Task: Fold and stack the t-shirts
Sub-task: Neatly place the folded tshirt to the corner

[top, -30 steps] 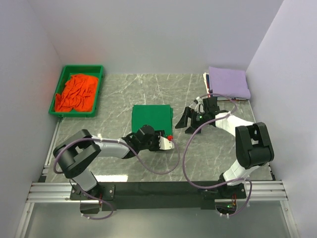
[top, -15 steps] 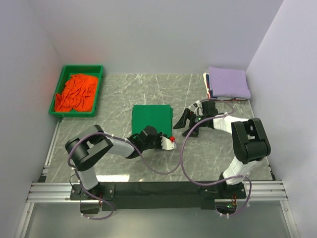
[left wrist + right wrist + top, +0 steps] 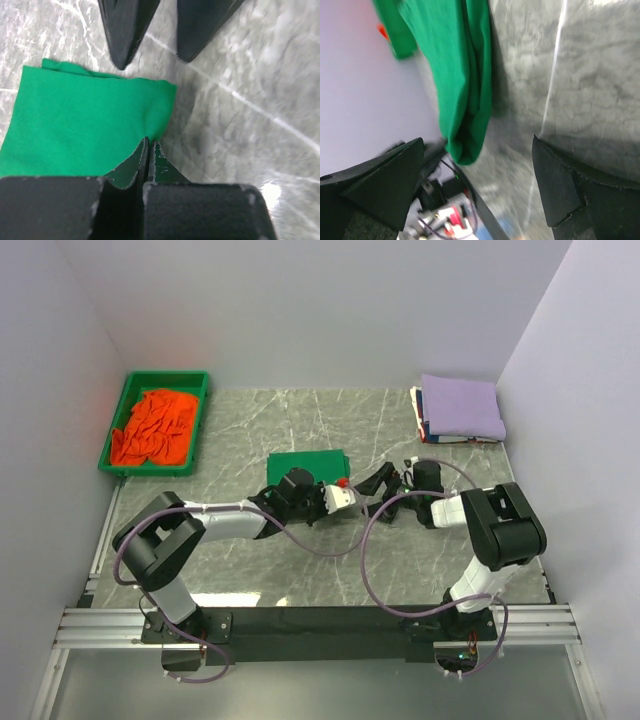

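pinching the right edge of the one green t-shirt (image 3: 85, 130) at the table's (image 3: 250, 560) middle, the left gripper (image 3: 149, 150) was clamped together on it; the right gripper (image 3: 372, 496) stood wide apart just beside. one orange t-shirt (image 3: 152, 427) lay crumpled in the single green tray (image 3: 125, 400) at the far left corner, one lavender t-shirt (image 3: 460, 405) topping the far-right stack (image 3: 421, 412).

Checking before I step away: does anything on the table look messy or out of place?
Only the orange t-shirt stands out: it lies crumpled in the green tray at the far left, unfolded. The green t-shirt mid-table and the lavender-topped stack far right look folded.
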